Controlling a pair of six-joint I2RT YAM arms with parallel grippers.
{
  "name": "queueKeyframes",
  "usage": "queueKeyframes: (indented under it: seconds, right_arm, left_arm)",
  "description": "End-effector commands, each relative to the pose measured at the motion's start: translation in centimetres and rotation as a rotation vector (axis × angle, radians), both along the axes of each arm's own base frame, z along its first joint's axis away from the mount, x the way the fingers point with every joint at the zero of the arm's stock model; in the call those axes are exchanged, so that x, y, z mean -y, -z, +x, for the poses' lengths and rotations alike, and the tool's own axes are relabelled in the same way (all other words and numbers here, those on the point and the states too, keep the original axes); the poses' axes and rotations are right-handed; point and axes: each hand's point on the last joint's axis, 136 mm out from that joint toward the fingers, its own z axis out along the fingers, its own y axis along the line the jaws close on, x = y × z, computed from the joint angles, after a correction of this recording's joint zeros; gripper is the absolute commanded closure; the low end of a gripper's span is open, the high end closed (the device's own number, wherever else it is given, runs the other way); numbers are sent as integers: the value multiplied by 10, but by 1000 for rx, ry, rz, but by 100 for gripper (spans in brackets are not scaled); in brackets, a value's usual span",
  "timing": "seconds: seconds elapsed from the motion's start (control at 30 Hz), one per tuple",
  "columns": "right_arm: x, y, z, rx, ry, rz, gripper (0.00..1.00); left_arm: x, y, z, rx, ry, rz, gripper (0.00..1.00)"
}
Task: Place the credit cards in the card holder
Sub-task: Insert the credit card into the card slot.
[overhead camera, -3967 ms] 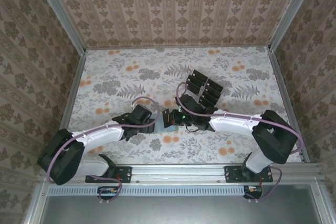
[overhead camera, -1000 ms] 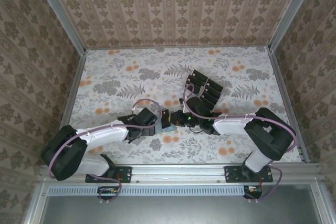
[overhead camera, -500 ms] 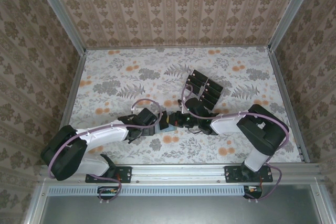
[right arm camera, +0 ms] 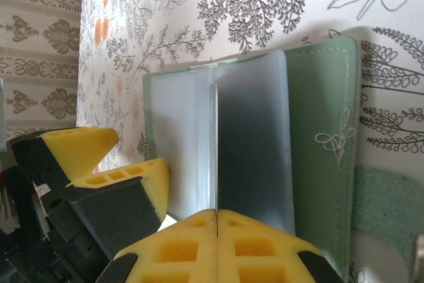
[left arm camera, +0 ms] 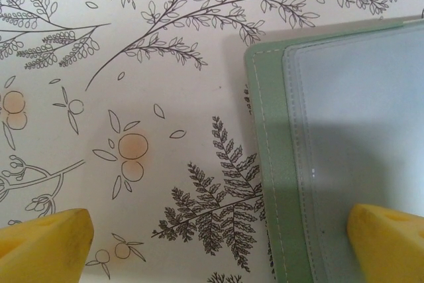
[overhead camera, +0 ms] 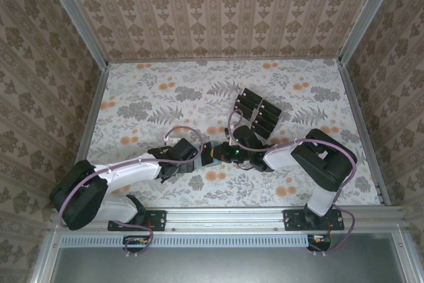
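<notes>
First, the top external view. Both arms extend to the middle of the floral table (overhead camera: 146, 97). There the left gripper (overhead camera: 197, 155) and right gripper (overhead camera: 224, 153) face each other, with the card holder (overhead camera: 211, 157) lying flat between them. Most of the credit cards (overhead camera: 258, 112), all black, sit in two rows farther back and right of centre, but one is at the holder, in the right gripper's fingers. How the jaws stand cannot be read from this view.

Next, the left wrist view. The left gripper stands wide open, with one yellow fingertip (left arm camera: 43, 240) low at each side. The sage-green card holder occupies the right side, lying open with a clear sleeve uppermost. One fingertip sits over that sleeve and the other over bare cloth; contact cannot be confirmed.

Last, the right wrist view. The right gripper's yellow pads are pressed together on the near end of a thin sheet (right arm camera: 215, 144). The sheet is seen edge-on, upright over the open holder's clear pockets. It is one of the credit cards. The left gripper sits at the holder's left edge.
</notes>
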Motion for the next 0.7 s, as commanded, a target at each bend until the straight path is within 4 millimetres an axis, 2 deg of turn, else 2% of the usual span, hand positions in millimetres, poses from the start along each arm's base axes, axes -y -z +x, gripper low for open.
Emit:
queueKeyframes:
  seconds: [0.0, 0.67]
  right_arm:
    - [-2, 1, 1, -7, 0, 31, 100]
    - [-8, 4, 1, -22, -22, 72, 100]
  left_arm:
    - [-12, 6, -10, -23, -17, 44, 0]
    - [-15, 9, -13, -31, -19, 55, 0]
